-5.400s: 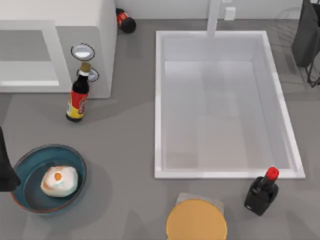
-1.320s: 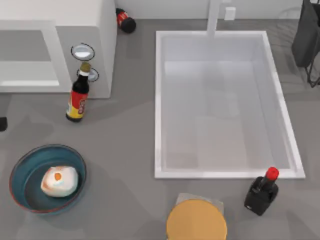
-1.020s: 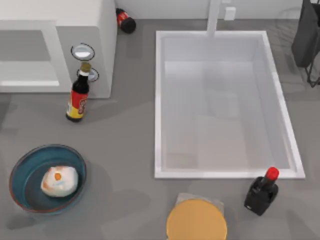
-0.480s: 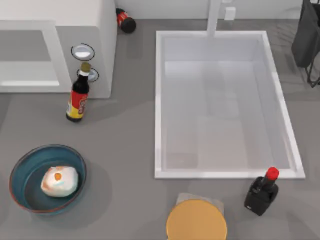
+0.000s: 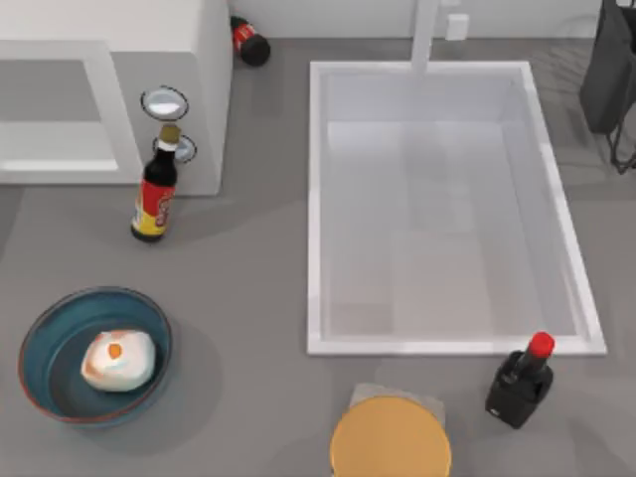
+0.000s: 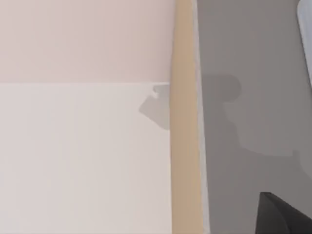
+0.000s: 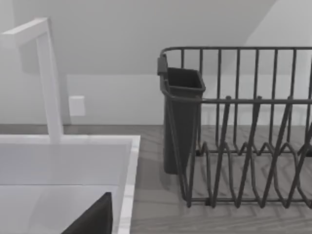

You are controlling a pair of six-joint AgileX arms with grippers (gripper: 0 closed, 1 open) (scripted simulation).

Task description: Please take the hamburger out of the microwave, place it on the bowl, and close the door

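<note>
The hamburger [image 5: 118,359], a whitish bun with an orange spot, lies in the teal bowl [image 5: 45,333] at the table's front left. The white microwave [image 5: 199,40] stands at the back left, its two dials [image 5: 165,101] facing the front. Left of the dials a white frame [image 5: 121,109] surrounds a grey area; I cannot tell whether the door is open or shut. A dark part of my left gripper [image 6: 282,217] shows over grey table beside a pale surface with a tan strip [image 6: 184,146]. A dark part of my right gripper [image 7: 92,219] hangs over the sink's corner.
A soy sauce bottle [image 5: 155,194] stands just in front of the microwave's dials. The white sink [image 5: 318,199] takes up the middle and right. A black red-capped bottle [image 5: 521,381], an orange disc [image 5: 390,437], a lying bottle [image 5: 248,42] and a dark dish rack [image 7: 234,136] are around.
My left arm, at the table's left edge beside the bowl 5.4 s ago, has drawn off past that edge, and its shadow went with it. The hamburger stays in the bowl.
</note>
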